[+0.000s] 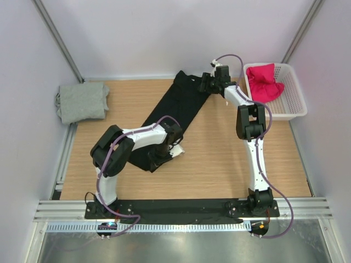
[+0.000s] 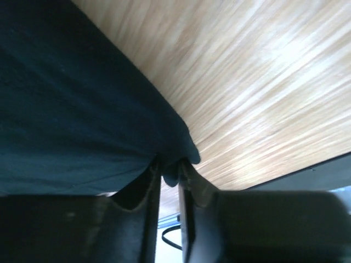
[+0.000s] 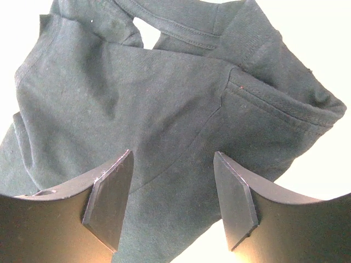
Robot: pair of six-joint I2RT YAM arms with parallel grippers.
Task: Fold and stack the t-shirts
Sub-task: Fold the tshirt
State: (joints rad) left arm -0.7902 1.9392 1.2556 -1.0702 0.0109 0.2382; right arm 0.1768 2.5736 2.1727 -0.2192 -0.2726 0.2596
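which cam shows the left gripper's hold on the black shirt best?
Left wrist: the left gripper is pinched shut on the black shirt's edge. Top view: the arm mostly covers that spot. Right wrist: only the shirt's collar end.

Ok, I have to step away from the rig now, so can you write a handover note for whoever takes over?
Left gripper: shut on the near corner of the black t-shirt.
Right gripper: open over that shirt's collar end, holding nothing.
It lies in a long strip diagonally on the table; grey t-shirt folded at the far left corner; magenta t-shirt crumpled in the white basket, far right.
Done: grey one folded. Left: finish the black, fold the magenta, stack all three.
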